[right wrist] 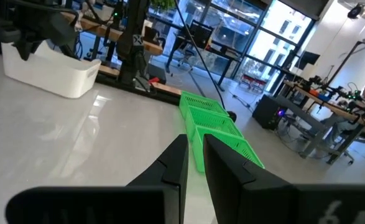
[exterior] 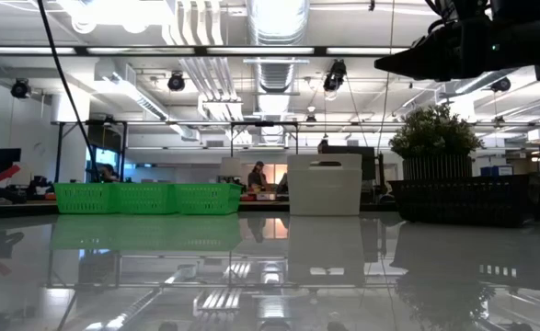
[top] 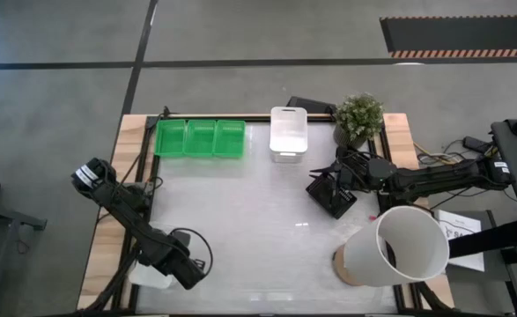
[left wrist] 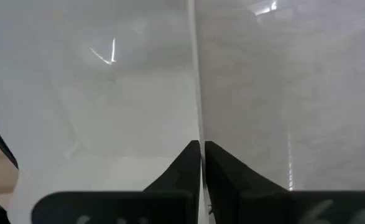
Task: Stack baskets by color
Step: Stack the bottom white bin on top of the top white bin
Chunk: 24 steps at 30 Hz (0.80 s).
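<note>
The left hand (top: 180,269), clenched on the thin rim of a translucent white basket (top: 150,275), sits at the counter's (top: 240,211) near left corner. The right hand (top: 330,187), fingers nearly together and empty, hovers by a black mesh basket (top: 333,198) near the right edge. Three bright green lattice baskets (top: 200,138) line the far edge, another white basket (top: 288,134) just beside them.

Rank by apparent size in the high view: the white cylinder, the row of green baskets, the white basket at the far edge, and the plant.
1. White cylinder, though it stands tall toward the camera, so nearness inflates it.
2. Row of green baskets.
3. White basket and plant look alike; not ranked.
</note>
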Each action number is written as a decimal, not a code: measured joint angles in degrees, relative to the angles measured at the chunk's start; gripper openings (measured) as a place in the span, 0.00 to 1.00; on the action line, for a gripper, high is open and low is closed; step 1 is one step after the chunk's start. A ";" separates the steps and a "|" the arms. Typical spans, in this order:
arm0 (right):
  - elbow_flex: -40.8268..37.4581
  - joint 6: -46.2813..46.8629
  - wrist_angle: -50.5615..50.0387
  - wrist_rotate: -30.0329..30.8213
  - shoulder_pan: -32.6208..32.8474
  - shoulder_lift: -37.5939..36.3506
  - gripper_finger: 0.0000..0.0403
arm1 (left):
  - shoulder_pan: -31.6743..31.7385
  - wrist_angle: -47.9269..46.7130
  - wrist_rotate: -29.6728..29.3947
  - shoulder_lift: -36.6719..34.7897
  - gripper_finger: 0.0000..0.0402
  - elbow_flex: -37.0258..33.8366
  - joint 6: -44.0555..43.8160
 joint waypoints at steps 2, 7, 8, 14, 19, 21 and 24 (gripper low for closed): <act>0.00 0.00 0.00 0.00 0.00 0.00 0.11 | 0.23 -0.04 0.00 0.00 0.00 0.00 1.89; 0.00 0.57 0.00 0.00 0.00 0.00 0.11 | 1.62 -1.73 0.20 -0.02 0.00 2.25 9.44; 0.00 0.59 0.00 0.02 0.00 0.00 0.11 | 2.08 -2.26 0.19 -0.02 0.00 2.85 10.73; -0.02 1.12 0.04 0.07 0.00 0.00 0.11 | 5.50 -8.89 0.01 -0.07 0.00 6.74 18.15; -0.02 2.05 0.02 0.15 0.00 0.00 0.11 | 8.45 -12.73 -5.98 -0.11 0.00 10.89 26.99; -0.02 2.05 0.02 0.15 0.00 0.00 0.11 | 9.65 -13.33 -10.91 -0.13 0.00 12.38 31.80; -0.02 2.05 0.02 0.15 0.00 0.00 0.11 | 11.86 -13.38 -19.08 -0.13 0.00 14.54 40.28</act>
